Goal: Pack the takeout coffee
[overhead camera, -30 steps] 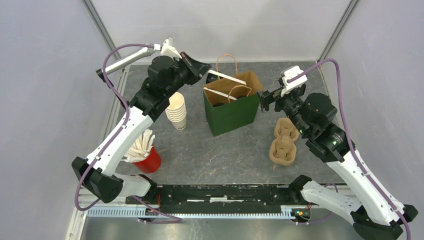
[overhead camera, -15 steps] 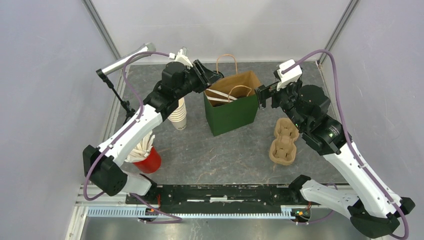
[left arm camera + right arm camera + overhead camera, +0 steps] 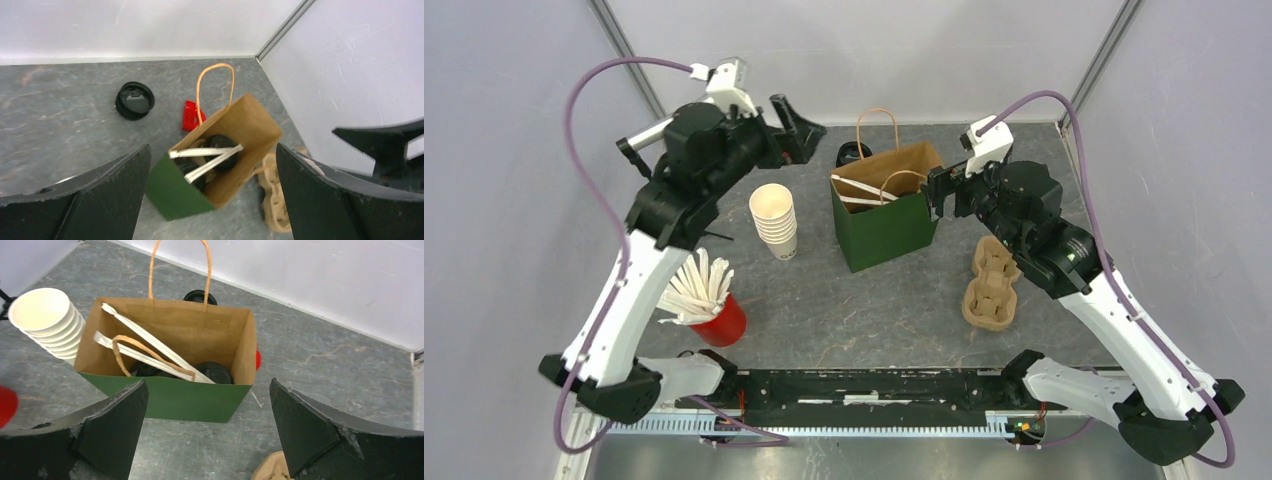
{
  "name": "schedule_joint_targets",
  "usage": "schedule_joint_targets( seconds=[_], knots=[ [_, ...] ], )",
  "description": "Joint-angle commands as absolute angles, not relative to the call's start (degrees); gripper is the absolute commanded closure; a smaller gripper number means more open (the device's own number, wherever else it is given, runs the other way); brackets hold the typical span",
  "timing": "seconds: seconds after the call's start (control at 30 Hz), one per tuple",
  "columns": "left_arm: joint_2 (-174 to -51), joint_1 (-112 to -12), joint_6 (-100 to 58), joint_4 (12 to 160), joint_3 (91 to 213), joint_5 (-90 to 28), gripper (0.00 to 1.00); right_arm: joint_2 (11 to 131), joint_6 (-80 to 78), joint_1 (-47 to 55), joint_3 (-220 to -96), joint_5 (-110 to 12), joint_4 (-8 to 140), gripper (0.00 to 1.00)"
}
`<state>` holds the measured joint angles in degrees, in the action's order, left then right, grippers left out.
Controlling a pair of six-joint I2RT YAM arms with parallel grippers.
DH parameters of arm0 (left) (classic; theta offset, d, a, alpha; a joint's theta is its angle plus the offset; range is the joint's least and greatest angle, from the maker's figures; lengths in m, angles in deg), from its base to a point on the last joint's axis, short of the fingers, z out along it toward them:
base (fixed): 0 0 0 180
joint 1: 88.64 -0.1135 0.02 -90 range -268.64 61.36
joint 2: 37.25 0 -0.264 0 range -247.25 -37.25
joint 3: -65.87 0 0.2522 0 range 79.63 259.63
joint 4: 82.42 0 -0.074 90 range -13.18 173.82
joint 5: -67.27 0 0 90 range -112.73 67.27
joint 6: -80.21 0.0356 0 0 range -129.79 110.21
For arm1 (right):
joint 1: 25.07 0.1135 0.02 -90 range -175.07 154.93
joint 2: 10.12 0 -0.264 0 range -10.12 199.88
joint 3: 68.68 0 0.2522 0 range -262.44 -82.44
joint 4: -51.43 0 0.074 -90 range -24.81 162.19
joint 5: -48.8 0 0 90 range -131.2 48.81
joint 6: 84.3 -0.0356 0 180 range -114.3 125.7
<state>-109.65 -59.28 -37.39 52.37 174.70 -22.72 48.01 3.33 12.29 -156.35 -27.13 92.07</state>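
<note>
The takeout coffee stands inside the green paper bag (image 3: 886, 228); only its two black lids show, one (image 3: 214, 372) at the right and one (image 3: 144, 370) at the left, under two white sticks (image 3: 150, 342) lying across the bag's mouth. The left wrist view shows the same lids (image 3: 220, 149) and sticks (image 3: 210, 157) in the bag (image 3: 175, 192). My left gripper (image 3: 796, 124) hangs open and empty, up and to the left of the bag. My right gripper (image 3: 937, 192) is open and empty at the bag's right edge.
A loose black lid (image 3: 852, 153) lies behind the bag, with a small red object (image 3: 190, 115) near it. A stack of lidless cream cups (image 3: 774, 220) stands left of the bag. A red cup of white sticks (image 3: 714, 318) is near left. A cardboard cup carrier (image 3: 992, 283) lies right.
My left gripper opened over the bag, left a white stick lying across its mouth, and pulled back up and to the left. The right gripper edged closer to the bag, still open.
</note>
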Motion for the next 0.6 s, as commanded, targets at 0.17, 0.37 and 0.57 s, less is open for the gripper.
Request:
schedule_joint_targets(
  seconds=[0.17, 0.37, 0.57],
  knots=[
    [-92.13, -59.23, -25.65, 42.01, 168.65, -19.62, 0.00, 43.26, -11.17, 12.20, -152.30, -26.67, 87.27, 0.02],
    [-82.18, -59.28, -29.63, 39.36, 161.87, -20.07, 0.00, 40.65, -13.71, 12.19, -148.89, -25.92, 89.23, 0.02],
    [-77.55, -59.25, -31.97, 38.91, 158.15, -16.24, 0.00, 39.24, -12.68, 12.19, -148.05, -22.78, 89.17, 0.02]
  ],
)
